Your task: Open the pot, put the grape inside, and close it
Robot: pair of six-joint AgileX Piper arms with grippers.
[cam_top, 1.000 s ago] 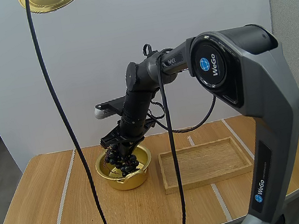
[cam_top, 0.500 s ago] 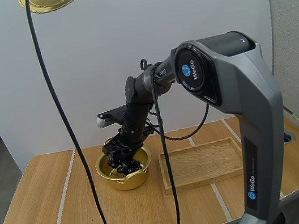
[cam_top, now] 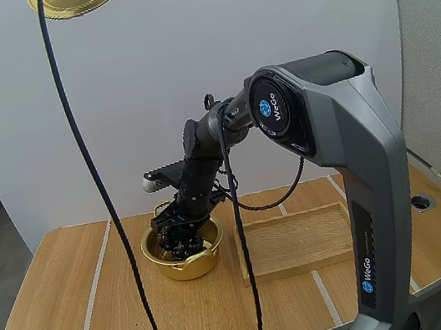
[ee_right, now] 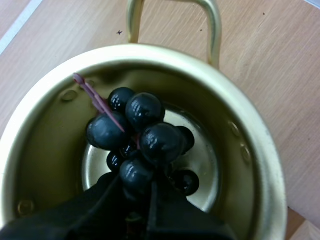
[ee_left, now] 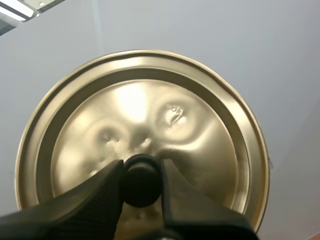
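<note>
Down inside the pot (ee_right: 45, 150), right gripper (ee_right: 137, 195) pinches grapes (ee_right: 150, 137); left gripper (ee_left: 141, 175) clamps the lid (ee_left: 200, 125).

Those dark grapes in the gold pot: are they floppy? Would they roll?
Probably loose, not stiff: the grapes cluster on a thin stem. Their glossy skins look slippery, though the right gripper pinches them. Round berries could roll, but the pot wall would contain them.

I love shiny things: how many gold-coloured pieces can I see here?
2. The pot stands on the table beside the tray; the lid is held high in the left tool.
</note>
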